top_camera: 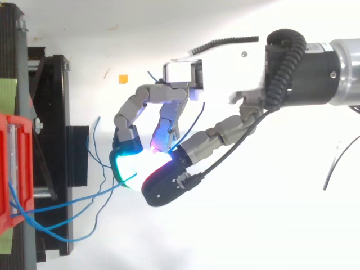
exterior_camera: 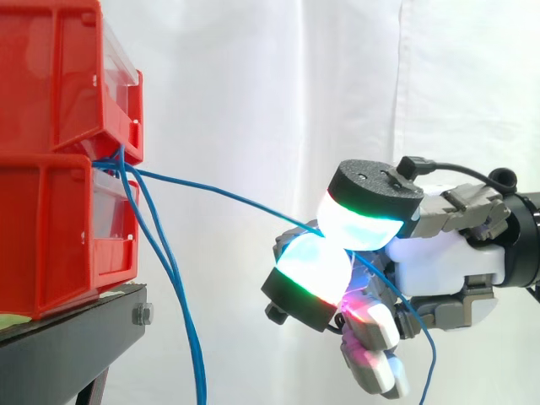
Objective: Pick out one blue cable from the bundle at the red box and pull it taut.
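Side view: the hand (exterior_camera: pixel 439 261) is pinching one blue cable (exterior_camera: pixel 228 195) between two glowing pads (exterior_camera: pixel 316 266), well right of the red bins (exterior_camera: pixel 51 169). The cable is sagging slightly, so it's not taut yet. Risk: it's sitting at the pad tips, so I'd expect it to slip if you're pulling hard.

Top view: loose cables (top_camera: pixel 73 239) are trailing from the bins just beside the pinched strand and could snag.

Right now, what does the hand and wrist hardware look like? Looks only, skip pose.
The hand has a white palm shell and grey, segmented fingers. Its fingertips are thick round pads with black caps, glowing white-cyan with green and red-magenta edges. Behind it the arm is a black cylinder, then a silver one.
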Available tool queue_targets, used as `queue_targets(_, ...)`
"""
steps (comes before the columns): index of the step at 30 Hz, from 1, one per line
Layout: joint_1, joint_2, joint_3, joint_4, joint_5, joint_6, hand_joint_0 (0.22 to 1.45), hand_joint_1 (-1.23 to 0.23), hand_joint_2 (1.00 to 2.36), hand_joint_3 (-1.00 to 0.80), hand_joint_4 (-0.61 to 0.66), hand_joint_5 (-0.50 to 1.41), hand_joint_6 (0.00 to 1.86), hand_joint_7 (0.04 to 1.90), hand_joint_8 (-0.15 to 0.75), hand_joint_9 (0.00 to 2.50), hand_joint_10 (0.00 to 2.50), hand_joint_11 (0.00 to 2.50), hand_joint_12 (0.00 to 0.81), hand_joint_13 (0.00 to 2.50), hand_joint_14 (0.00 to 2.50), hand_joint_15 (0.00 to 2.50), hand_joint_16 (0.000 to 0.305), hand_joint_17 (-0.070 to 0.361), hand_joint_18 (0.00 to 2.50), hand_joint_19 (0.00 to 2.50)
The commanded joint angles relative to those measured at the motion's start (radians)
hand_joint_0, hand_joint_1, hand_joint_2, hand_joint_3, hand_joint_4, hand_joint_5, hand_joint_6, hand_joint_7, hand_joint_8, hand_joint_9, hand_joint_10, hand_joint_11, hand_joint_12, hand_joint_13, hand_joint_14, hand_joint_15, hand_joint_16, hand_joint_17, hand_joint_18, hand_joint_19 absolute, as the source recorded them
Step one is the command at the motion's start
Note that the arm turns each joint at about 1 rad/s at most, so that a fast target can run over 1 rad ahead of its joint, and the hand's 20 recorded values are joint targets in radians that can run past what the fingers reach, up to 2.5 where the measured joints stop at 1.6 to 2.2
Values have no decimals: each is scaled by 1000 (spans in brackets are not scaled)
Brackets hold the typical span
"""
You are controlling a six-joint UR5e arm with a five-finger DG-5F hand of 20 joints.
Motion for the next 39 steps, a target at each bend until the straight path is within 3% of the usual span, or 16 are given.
queue_targets(1, 0, 6, 1, -21, 0, -6, 713, -835, 1020, -197, -40, -108, 934, 1022, 312, 1169, 17, 558, 417, 1056, 21, 574, 54, 121, 931, 804)
queue_targets(2, -2, 12, 0, -58, 11, -1, 714, -835, 1020, -202, -41, -108, 934, 1020, 313, 1173, 17, 560, 414, 1055, 23, 576, 54, 121, 929, 805)
queue_targets(6, 1, 19, 0, -92, 51, 0, 717, -830, 1020, -214, -46, -110, 935, 1014, 308, 1180, 17, 567, 412, 1057, 22, 573, 53, 119, 921, 795)
queue_targets(15, 1, 19, 0, -86, 66, 26, 726, -833, 1020, -220, -112, -110, 937, 1004, 302, 1215, 20, 576, 401, 1056, 20, 565, 50, 112, 900, 772)
queue_targets(24, 3, 19, 0, -86, 120, 38, 730, -836, 1018, -231, -133, -109, 937, 993, 299, 1217, 19, 610, 385, 992, 20, 553, 47, 105, 815, 723)
queue_targets(39, 9, 19, -2, -87, 120, 37, 730, -830, 1017, -246, -124, -111, 936, 993, 298, 1361, 20, 912, 382, 954, 21, 543, 44, 99, 756, 685)
